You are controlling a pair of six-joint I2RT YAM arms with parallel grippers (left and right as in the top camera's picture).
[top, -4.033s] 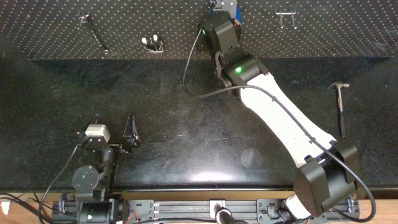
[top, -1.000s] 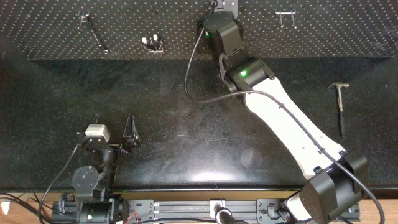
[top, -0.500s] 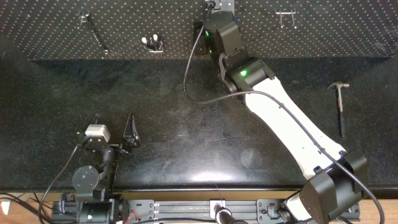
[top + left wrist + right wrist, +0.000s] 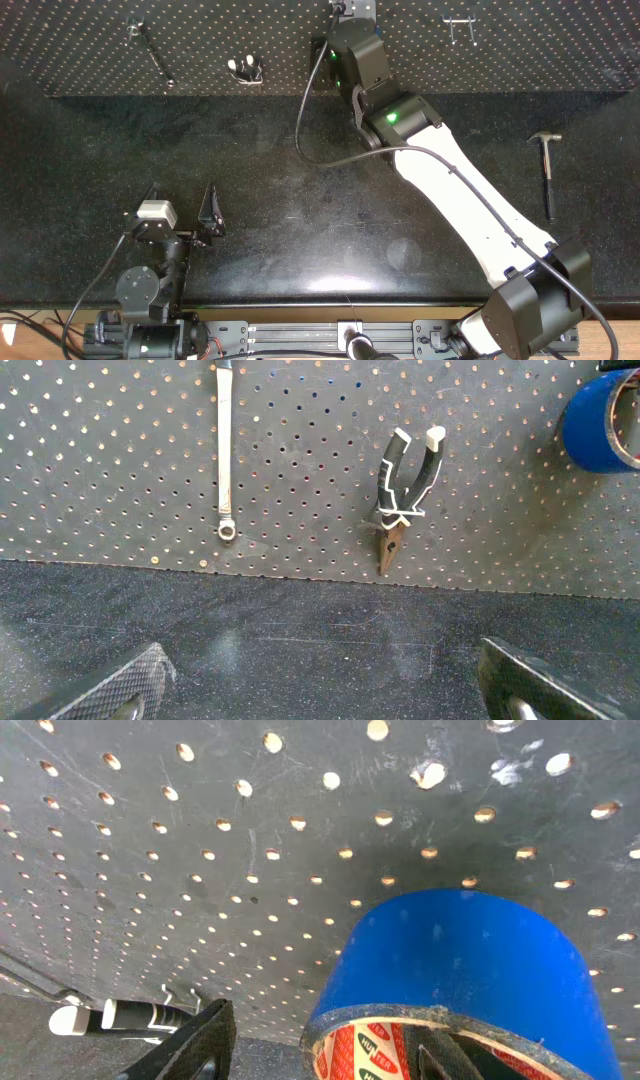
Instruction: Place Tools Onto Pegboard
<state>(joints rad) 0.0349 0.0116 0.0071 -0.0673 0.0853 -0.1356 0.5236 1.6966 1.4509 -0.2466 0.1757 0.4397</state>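
1. The dark perforated metal pegboard [image 4: 560, 50] stands along the far edge of the speckled black worktop [image 4: 300, 200]. Its holes run in an even grid.
2. The white right arm reaches to the board. The right gripper [image 4: 330, 1035] has its fingers apart, one inside the roll's core and one outside the wall. A gap shows beside the outer finger, so it looks let go rather than clamped.
3. The glossy blue roll of tape [image 4: 460, 960] sits against the board face, straight ahead of that gripper, its axis pointing into the board (any peg carrying it is hidden).
4. The left gripper [image 4: 325, 665] rests near its own base, its textured fingers spread wide with nothing between them.
5. The black-handled steel hammer [image 4: 548, 180] lies flat on the worktop at the right, well apart from both grippers. Its long axis runs toward the board, head at the board end. It lies on the right arm's side and is probably the next pick.
6. A slim steel wrench [image 4: 225, 450] hangs upright on the board.
7. Black-and-white-handled pliers [image 4: 392, 520] hang nose down near the wrench.
8. A pair of bare wire hooks [image 4: 458, 28] waits on the board.
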